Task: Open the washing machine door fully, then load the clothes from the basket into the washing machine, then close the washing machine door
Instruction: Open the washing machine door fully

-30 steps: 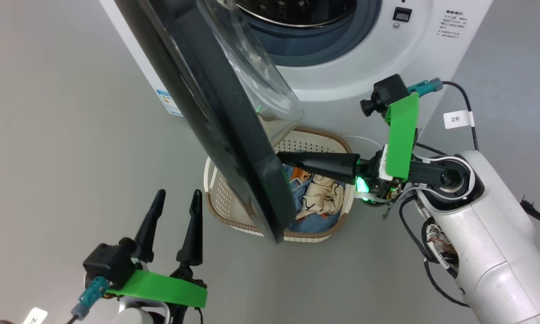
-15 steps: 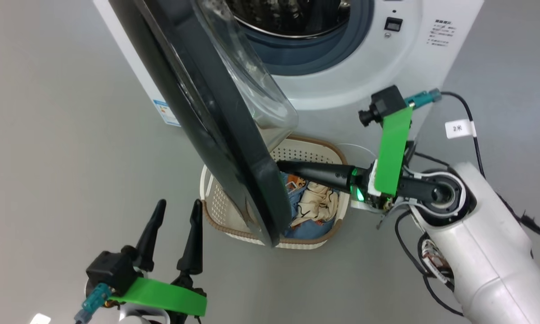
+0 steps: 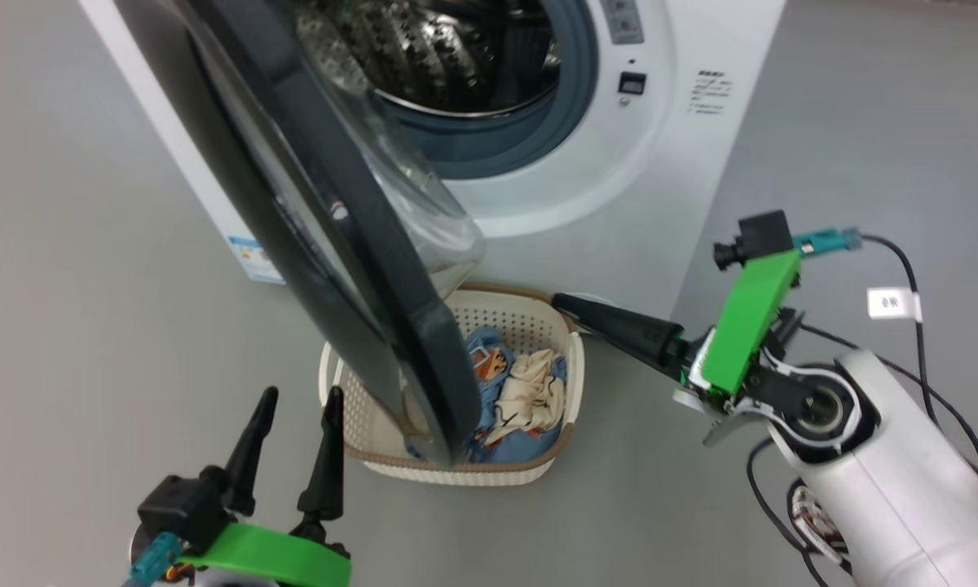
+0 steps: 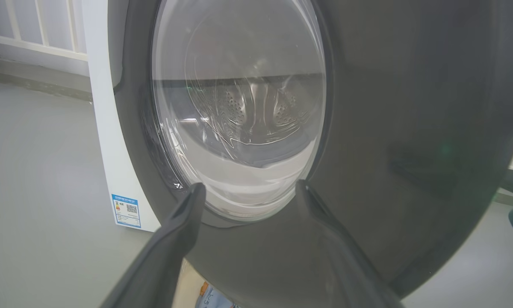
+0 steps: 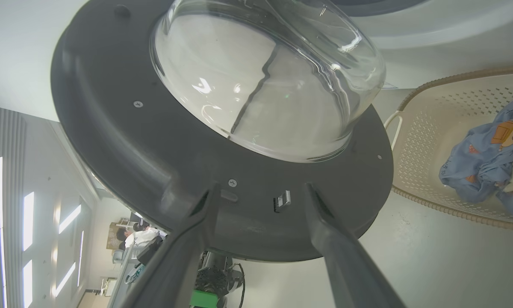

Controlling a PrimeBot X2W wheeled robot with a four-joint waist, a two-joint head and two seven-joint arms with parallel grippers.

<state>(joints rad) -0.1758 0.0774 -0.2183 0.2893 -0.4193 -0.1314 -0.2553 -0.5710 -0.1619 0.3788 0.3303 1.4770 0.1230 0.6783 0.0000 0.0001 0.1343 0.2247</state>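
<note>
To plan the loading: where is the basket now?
In the head view the basket sits on the floor before the washing machine, partly under the open door.

Washing machine [image 3: 619,187]: white front-loader on the floor, steel perforated drum [image 3: 456,49], blue-grey gasket [image 3: 570,98], sm. blue label [image 3: 254,259] low on its left side. Door [image 3: 375,244]: glossy black rim, bulging clear glass, dk grey inner face; hinged at left, partway open, lower edge over the basket [image 3: 530,314]. Basket: cream, perforated, brown rim, on the floor just in front of the machine. Inside: lt blue garment [image 3: 489,363] w/ orange prints, cream garment [image 3: 530,391] w/ black lines lying on it.
</note>
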